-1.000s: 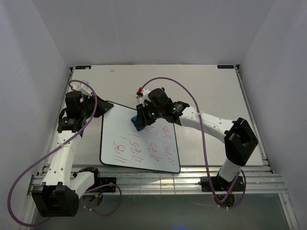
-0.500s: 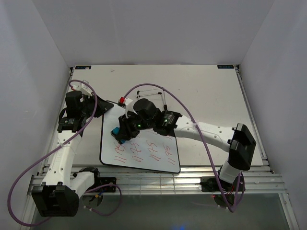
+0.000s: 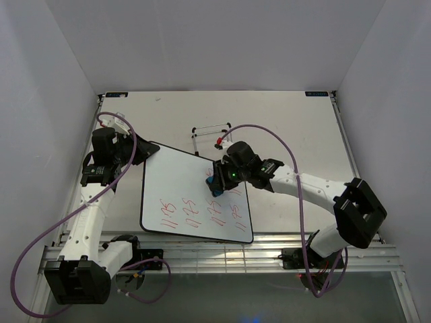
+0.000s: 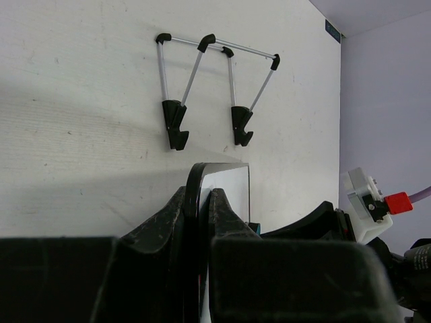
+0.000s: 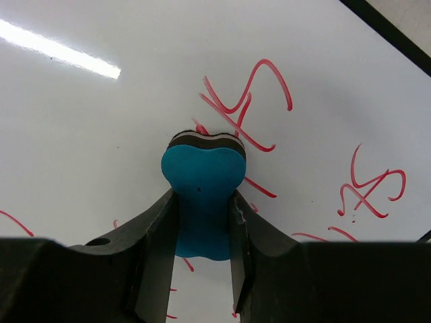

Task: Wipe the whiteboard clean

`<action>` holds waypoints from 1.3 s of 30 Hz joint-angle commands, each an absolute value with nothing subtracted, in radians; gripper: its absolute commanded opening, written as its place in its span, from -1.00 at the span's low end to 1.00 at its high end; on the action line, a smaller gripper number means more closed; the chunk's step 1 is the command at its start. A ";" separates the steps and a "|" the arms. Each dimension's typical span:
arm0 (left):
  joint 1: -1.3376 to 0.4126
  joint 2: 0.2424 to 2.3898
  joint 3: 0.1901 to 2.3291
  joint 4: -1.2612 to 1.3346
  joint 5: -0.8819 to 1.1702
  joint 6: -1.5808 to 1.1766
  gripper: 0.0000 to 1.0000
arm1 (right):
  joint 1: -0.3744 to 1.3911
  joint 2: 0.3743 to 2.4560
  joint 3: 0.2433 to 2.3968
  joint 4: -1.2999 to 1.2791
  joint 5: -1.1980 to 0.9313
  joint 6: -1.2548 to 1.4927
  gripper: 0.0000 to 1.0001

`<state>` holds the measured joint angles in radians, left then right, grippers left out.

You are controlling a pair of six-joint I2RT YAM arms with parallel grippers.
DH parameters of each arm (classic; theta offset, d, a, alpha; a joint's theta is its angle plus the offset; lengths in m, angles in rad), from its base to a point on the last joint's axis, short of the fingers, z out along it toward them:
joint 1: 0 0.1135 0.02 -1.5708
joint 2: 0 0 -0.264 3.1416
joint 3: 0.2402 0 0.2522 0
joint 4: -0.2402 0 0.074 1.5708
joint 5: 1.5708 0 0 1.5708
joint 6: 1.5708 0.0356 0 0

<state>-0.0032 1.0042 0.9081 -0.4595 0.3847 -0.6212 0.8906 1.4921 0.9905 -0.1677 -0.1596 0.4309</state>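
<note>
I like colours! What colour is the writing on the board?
The writing is red; right wrist view.

The large flat white rectangular whiteboard (image 3: 192, 182) is very glossy & smooth: in the right wrist view you see the lamp reflected on it as a bright streak. Its thin black rim (image 4: 193, 192) looks like smooth plastic. The small blue bone-shaped eraser (image 5: 202, 195) has a matt top, prob. foam, w/ a dark felt-like layer under it. The thin wire stand (image 4: 176, 121) has shiny metal rods & black plastic ends. The white table top (image 4: 81, 101) is matt, a bit rough, w/ small scuffs. The black fingers (image 4: 158, 229) of the left gripper (image 4: 197, 202) are grainy matt plastic.
</note>
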 commanded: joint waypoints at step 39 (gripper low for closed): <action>-0.017 0.997 0.925 -0.522 0.267 -0.411 -1.00 | 0.643 1.680 1.012 -0.182 -0.403 0.367 -0.73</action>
